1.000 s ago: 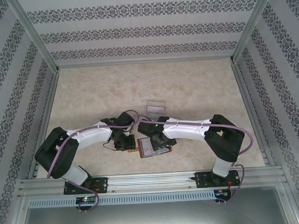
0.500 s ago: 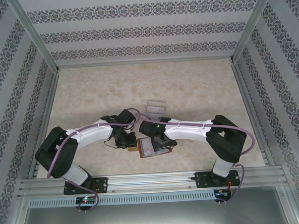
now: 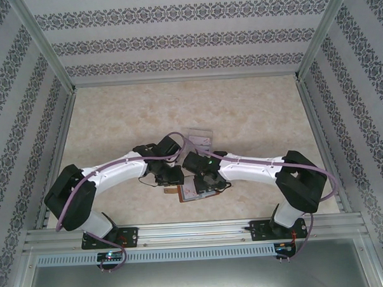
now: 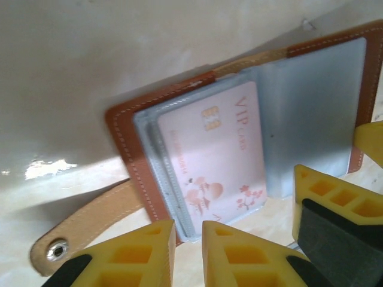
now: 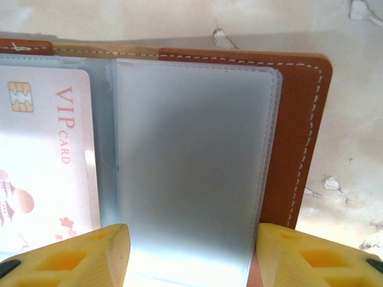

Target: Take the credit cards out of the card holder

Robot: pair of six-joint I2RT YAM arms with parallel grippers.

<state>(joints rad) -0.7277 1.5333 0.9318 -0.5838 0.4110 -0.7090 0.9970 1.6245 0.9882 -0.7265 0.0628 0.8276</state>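
The left arm has moved up. Left hand (image 4: 187,242) hovers above the holder (image 4: 122,131) (card (image 4: 215,155) still inside); right hand (image 5: 191,251) hangs open.

Clear tray (image 3: 201,136) on marbled beige table (image 3: 126,114); patterned walls (image 3: 187,35)

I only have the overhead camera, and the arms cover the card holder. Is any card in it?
Observer: Yes. The left wrist view shows a pink card marked VIP tucked into one half of the open card holder.
Operator: And the other half?
Observer: In the right wrist view, the frosted sleeve there looks empty.
Operator: What is the right gripper doing?
Observer: The right gripper is open, straddling that sleeve's near edge.
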